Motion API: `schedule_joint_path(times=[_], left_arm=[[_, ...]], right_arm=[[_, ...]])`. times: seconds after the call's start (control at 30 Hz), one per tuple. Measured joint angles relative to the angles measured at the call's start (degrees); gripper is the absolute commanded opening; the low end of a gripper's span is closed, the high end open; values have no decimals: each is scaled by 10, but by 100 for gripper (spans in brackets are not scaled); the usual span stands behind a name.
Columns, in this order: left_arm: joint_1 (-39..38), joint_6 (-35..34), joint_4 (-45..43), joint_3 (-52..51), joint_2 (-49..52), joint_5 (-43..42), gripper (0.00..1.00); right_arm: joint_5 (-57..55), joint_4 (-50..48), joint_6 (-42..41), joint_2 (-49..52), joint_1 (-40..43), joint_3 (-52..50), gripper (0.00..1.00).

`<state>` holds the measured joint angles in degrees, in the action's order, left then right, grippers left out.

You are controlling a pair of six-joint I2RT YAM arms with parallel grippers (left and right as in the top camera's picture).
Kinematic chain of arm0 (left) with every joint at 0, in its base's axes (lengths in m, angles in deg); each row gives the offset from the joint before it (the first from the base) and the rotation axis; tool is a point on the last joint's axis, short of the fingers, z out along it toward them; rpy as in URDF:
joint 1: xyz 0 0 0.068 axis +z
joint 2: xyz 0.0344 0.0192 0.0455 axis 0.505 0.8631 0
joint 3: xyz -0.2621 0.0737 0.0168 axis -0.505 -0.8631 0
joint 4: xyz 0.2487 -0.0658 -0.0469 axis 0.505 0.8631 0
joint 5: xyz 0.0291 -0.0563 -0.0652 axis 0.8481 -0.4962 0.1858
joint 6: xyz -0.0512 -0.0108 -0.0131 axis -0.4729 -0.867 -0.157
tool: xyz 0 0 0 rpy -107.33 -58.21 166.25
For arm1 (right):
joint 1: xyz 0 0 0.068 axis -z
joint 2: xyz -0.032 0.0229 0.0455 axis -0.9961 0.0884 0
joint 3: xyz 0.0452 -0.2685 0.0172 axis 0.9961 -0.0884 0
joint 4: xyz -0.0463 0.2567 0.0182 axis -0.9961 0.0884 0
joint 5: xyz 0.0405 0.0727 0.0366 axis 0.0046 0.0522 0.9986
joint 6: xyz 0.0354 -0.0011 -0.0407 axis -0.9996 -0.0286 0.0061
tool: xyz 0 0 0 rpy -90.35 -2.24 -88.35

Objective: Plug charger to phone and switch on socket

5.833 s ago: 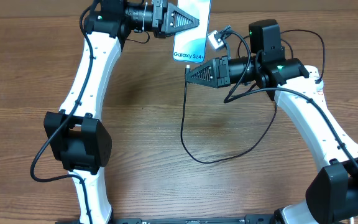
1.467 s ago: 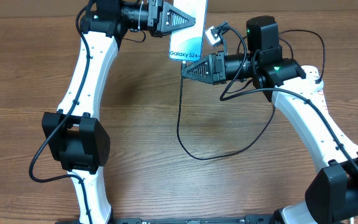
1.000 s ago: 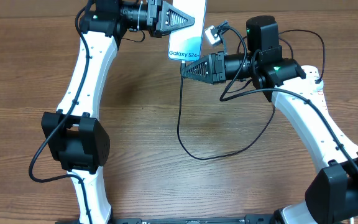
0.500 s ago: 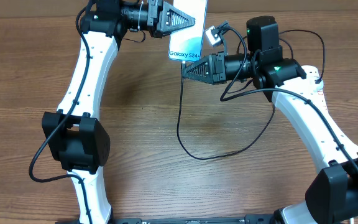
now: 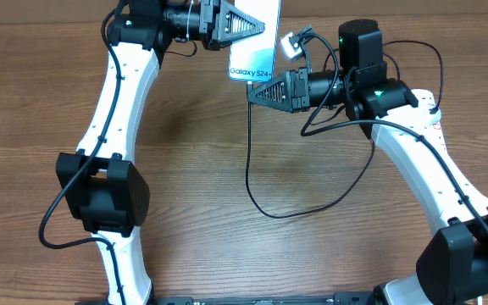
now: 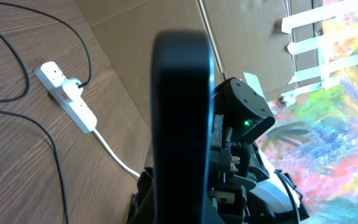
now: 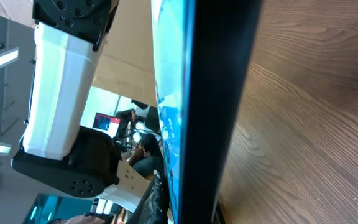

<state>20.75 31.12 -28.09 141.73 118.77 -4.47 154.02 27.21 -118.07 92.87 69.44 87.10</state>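
Observation:
My left gripper (image 5: pixel 261 24) is shut on the upper part of the phone (image 5: pixel 254 59) and holds it in the air at the table's far side, with the blue screen and "Galaxy" text toward its lower edge. My right gripper (image 5: pixel 254 91) sits right under that lower edge, shut on the end of the charger (image 5: pixel 248 169). Its thin black cable hangs down and loops on the table. The connector tip is hidden. Both wrist views show the phone edge-on (image 6: pixel 182 124) (image 7: pixel 216 93). The socket (image 6: pixel 73 102) lies flat with a white plug in it.
The socket's white cord (image 6: pixel 114 152) runs toward the near edge. The charger cable (image 6: pixel 55 162) trails over the brown wooden table (image 5: pixel 193 212). The right arm (image 5: pixel 413 144) and left arm (image 5: pixel 117 102) reach in from the near edge. Cardboard (image 6: pixel 166 25) stands behind the table.
Over several seconds the phone and my right gripper shifted a little to the left together. In the last half second almost nothing moved; the hanging cable swung slightly right.

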Motion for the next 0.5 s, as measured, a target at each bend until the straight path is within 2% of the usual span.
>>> schedule_joint_path(times=[0.5], left_arm=[[4,-26,-4,2,0,16,4]], right_arm=[[-21,-29,-25,0,-2,0,4]])
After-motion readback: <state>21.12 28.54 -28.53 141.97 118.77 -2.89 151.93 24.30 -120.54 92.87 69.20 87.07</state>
